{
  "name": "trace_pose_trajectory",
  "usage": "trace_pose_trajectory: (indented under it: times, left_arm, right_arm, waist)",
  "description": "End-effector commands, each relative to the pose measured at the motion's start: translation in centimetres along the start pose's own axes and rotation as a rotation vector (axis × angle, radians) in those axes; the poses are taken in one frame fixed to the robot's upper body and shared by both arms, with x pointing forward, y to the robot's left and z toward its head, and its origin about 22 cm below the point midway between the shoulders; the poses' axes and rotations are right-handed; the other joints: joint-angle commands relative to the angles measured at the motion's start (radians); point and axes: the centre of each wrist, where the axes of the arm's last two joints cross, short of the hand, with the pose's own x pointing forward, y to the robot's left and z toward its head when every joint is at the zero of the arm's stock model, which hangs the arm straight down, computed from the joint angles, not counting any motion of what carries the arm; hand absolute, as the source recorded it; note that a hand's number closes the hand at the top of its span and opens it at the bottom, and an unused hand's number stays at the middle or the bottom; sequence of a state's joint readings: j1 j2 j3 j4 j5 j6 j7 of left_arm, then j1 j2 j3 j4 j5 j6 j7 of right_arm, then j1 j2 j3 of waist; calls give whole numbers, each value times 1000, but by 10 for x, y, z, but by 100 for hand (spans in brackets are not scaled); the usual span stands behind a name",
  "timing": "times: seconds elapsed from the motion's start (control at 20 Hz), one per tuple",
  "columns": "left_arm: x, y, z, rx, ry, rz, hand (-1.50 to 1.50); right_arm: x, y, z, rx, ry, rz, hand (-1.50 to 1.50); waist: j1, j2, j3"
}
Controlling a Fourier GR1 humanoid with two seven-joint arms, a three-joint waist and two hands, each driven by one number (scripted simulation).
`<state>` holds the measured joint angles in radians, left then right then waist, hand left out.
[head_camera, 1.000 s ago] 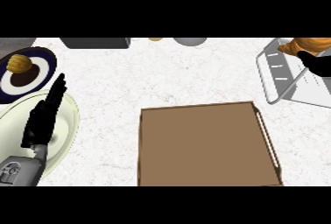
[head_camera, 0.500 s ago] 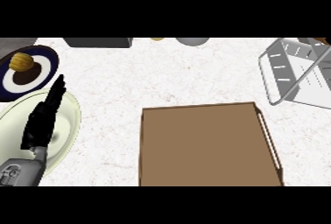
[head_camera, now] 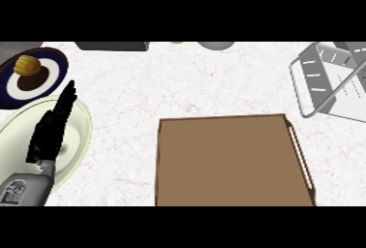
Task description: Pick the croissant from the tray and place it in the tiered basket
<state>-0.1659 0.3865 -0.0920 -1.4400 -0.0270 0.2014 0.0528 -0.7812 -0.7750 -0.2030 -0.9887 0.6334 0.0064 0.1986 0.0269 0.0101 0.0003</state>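
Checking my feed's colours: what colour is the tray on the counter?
Plain brown, with a pale edge along its right side; the tray shows only in the head view.

One head view looks steeply down at the counter [head_camera: 186,82].

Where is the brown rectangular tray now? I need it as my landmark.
In the head view, the brown rectangular tray sits lower centre-right, below the grey wire tiered basket and right of the pale green plate.

I find nothing here I can read. My left forearm [head_camera: 22,190] carries some faint raised markings near the wrist, but I cannot make them out as letters or numbers. No label, brand or sign shows elsewhere.
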Motion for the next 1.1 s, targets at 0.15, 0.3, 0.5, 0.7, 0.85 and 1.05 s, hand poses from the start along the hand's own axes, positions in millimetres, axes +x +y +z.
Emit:
trace_pose_trajectory:
  times: [0.15, 0.3, 0.5, 0.7, 0.85, 1.05]
  left_arm:
    - [-2, 1, -1, -2, -13, 7, 0]
    - [9, -2, -6, 4, 0, 3, 0]
    - [8, 4, -9, -4, -4, -1, 0]
    - [12, -3, -8, -13, -9, 7, 0]
    - [12, -2, -14, 0, -7, -2, 0]
    - [2, -3, -3, 8, -3, -1, 0]
  right_arm:
    - [-48, 10, -17, -4, 24, 123, 150]
    - [-67, 19, -16, 13, -11, 110, 150]
    - [-68, 23, -21, 78, -39, 39, 150]
    - [-100, 25, -11, 155, -8, -24, 150]
    - [-97, 31, -13, 210, -3, -31, 150]
    - [-120, 25, -5, 304, 167, -213, -150]
  waist:
    - [0, 0, 0]
    - [5, 2, 2]
    - [10, 4, 2]
    - [10, 5, 2]
    - [16, 8, 2]
    - [15, 5, 2]
